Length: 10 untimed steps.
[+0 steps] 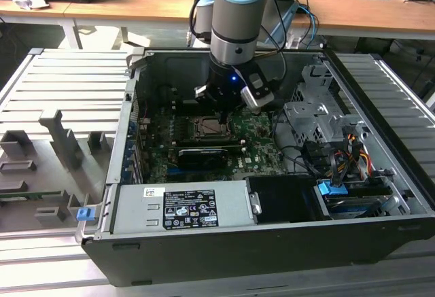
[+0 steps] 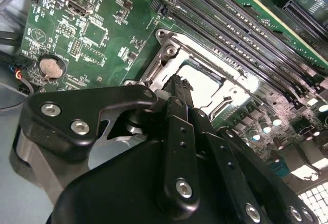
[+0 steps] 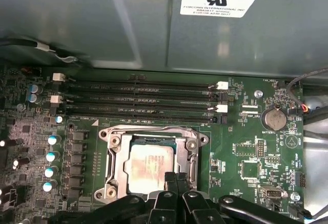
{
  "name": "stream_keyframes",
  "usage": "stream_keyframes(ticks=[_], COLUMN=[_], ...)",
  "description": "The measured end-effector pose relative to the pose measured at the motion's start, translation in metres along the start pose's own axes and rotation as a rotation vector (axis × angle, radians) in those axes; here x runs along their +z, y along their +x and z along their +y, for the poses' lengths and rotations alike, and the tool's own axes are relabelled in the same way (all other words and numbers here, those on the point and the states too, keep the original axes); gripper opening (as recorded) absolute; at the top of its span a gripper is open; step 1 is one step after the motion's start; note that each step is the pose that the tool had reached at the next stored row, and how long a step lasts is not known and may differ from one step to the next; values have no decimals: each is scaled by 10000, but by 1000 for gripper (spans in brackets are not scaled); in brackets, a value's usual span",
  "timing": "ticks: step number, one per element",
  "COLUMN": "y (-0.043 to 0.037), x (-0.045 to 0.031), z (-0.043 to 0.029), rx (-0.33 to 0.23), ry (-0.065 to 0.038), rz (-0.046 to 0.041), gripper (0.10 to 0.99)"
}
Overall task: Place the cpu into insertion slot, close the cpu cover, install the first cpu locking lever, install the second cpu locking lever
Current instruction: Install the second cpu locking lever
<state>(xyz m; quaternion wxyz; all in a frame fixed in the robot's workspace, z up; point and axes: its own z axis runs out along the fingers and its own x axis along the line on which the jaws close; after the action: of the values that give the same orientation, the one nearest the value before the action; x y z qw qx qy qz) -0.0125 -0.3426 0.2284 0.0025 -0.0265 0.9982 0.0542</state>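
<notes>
The arm [image 1: 234, 11] stands upright, wrist pointing straight down. The gripper [image 3: 176, 179] hangs low, its two black fingers [image 3: 171, 182] pressed together.

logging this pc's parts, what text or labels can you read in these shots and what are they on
white sticker on the case wall: a logo and small print, too blurred to quote.
label on the power supply: print too small to read.
motherboard: tiny white markings, unreadable.
</notes>
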Motion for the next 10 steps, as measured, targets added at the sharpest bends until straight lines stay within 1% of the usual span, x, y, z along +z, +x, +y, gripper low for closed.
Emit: stream_keyframes(ticks=[1,3,4,5,6,8,9,10], y=[0,-1,0,2,6,11,13,17], x=[-21,-30,-32,-36,-41,-49,-53,-58], z=[2,4,-3,-33,-92,-167,-214,-262], rx=[0,1,4,6,6,6,5,5], ry=[1,-3,-21,-61,-69,-69,-87,-191], rz=[3,15,50,57,56,57,55,50], gripper=[106,106,106,106,106,106,106,106])
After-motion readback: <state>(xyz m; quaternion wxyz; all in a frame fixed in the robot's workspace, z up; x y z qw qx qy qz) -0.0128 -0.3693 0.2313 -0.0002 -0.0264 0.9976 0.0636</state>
